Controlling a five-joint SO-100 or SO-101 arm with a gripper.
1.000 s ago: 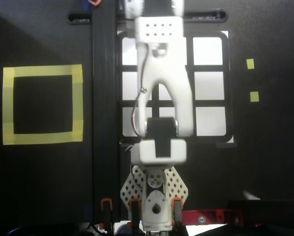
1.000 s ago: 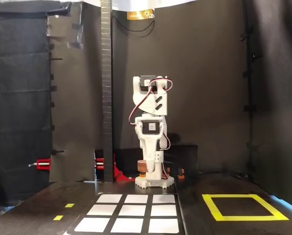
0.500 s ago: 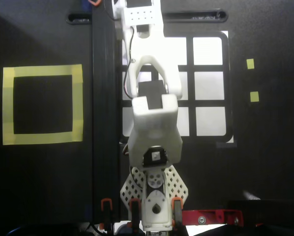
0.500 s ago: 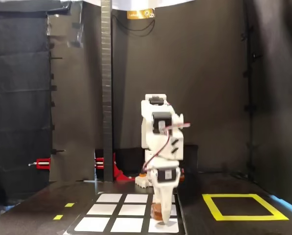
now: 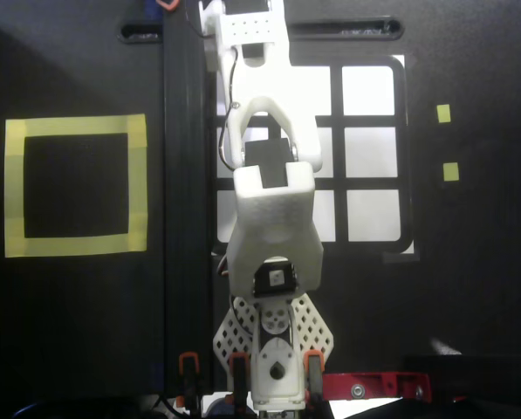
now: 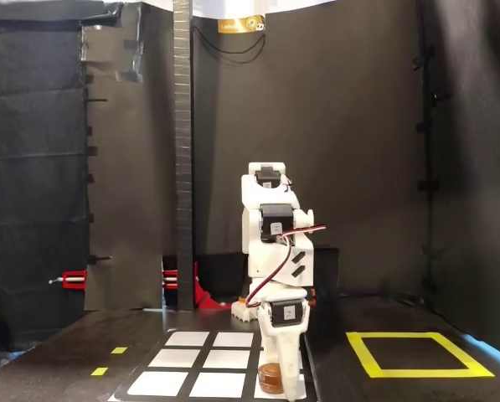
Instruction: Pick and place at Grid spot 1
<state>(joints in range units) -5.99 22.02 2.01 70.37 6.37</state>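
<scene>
In the fixed view my gripper (image 6: 280, 389) points straight down at the front-right cell of the black-framed grid (image 6: 201, 371). That cell is Grid spot 1 (image 6: 302, 390). The gripper is shut on a small round brown piece (image 6: 270, 378), which sits at or just above the white cell; I cannot tell whether it touches. In the overhead view the white arm (image 5: 264, 131) reaches from its base to the grid's upper-left corner. It covers most of that cell and hides the fingers and the brown piece.
A yellow-tape square outline (image 5: 75, 125) (image 6: 425, 372) lies beside the grid. A black rail (image 5: 186, 218) runs between them, and an upright post (image 6: 181, 167) rises at the back. Two small yellow tape marks (image 5: 443, 113) (image 5: 450, 171) lie on the grid's other side. The clamped base (image 5: 273, 367) is at the table edge.
One second ago the arm stood folded upright over its base. It swung out over the grid, and in the last half second the gripper sank lower with the brown piece.
</scene>
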